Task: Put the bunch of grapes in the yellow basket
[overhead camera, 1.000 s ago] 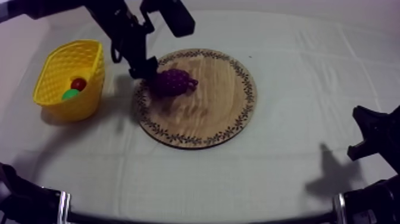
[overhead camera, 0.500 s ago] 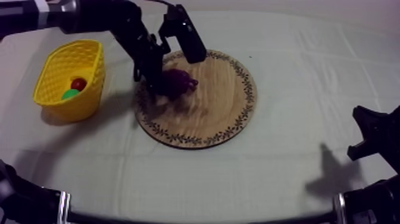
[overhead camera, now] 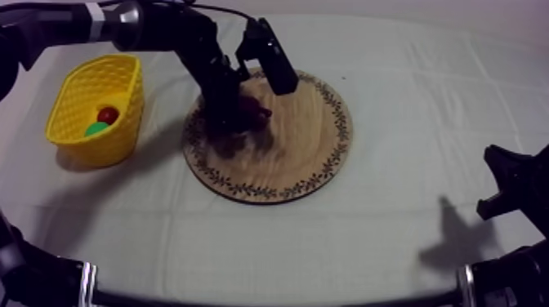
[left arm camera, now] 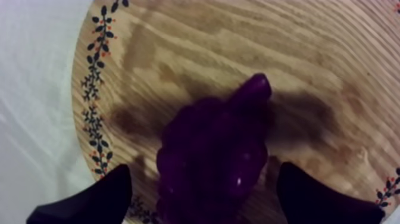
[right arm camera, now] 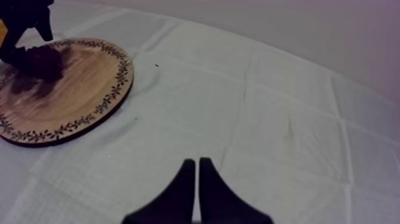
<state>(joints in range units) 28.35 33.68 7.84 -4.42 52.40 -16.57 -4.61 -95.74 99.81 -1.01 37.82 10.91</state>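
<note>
The purple bunch of grapes [overhead camera: 256,112] lies on the left part of the round wooden board [overhead camera: 302,147]. My left gripper [overhead camera: 233,114] has come in from the upper left and sits low over the bunch, hiding much of it. In the left wrist view the grapes [left arm camera: 214,155] lie between the two spread fingers [left arm camera: 89,202], so my left gripper [left arm camera: 203,173] is open around them. The yellow basket [overhead camera: 82,90] stands left of the board. My right gripper [right arm camera: 196,187] rests shut over bare cloth, far from the board [right arm camera: 77,95].
Inside the basket lie a small red fruit [overhead camera: 107,114] and a green fruit [overhead camera: 96,129]. My right arm [overhead camera: 511,184] sits low at the right edge of the table. Grey-white cloth [overhead camera: 392,229] stretches between it and the board.
My left gripper has moved right and down onto the board, from beside the grapes to straddling them. The grapes have stayed in place. The right arm has not moved.
</note>
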